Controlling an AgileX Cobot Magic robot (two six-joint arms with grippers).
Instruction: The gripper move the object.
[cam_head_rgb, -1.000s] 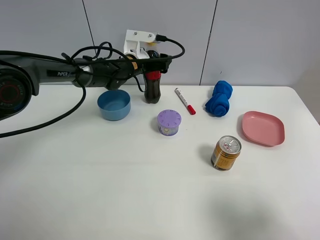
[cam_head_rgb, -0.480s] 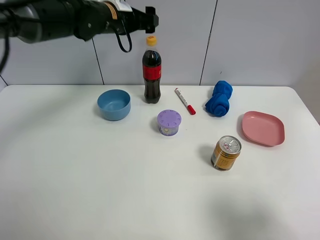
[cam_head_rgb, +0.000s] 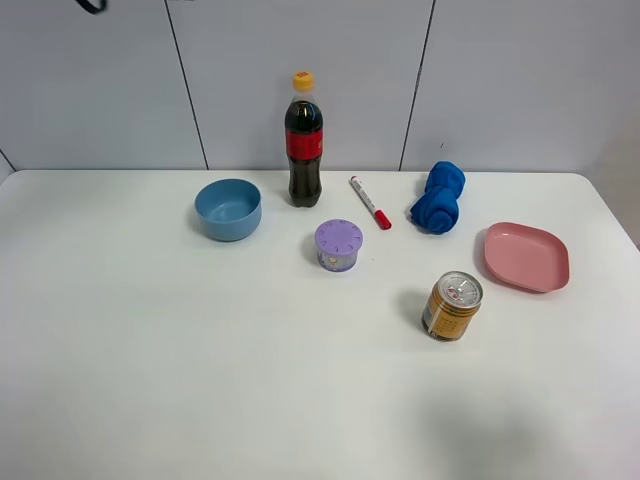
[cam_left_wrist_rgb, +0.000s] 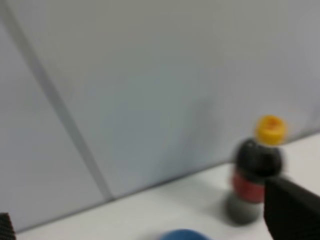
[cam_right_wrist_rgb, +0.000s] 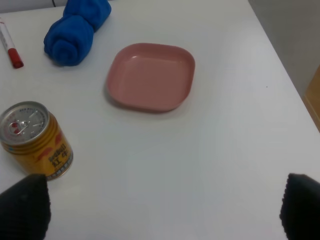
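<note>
The cola bottle (cam_head_rgb: 304, 140), dark with a red label and a yellow-orange cap, stands upright and free at the back middle of the white table (cam_head_rgb: 200, 380). In the exterior view neither gripper shows; only a bit of black cable (cam_head_rgb: 92, 5) is at the top left edge. In the blurred left wrist view my left gripper (cam_left_wrist_rgb: 149, 218) is open and empty, well above and away from the bottle (cam_left_wrist_rgb: 256, 172), which stands apart from its fingers (cam_left_wrist_rgb: 295, 212). My right gripper (cam_right_wrist_rgb: 162, 207) is open and empty over the table's right part.
A blue bowl (cam_head_rgb: 228, 208) stands left of the bottle. A purple lidded cup (cam_head_rgb: 339, 244), a red marker (cam_head_rgb: 370, 202), a rolled blue towel (cam_head_rgb: 438, 197), a pink plate (cam_head_rgb: 527, 256) and a gold can (cam_head_rgb: 452, 306) lie to the right. The grey wall is close behind.
My left arm has let go of the bottle, risen and pulled away up and to the left, out of the exterior view. The bottle stays upright in place.
</note>
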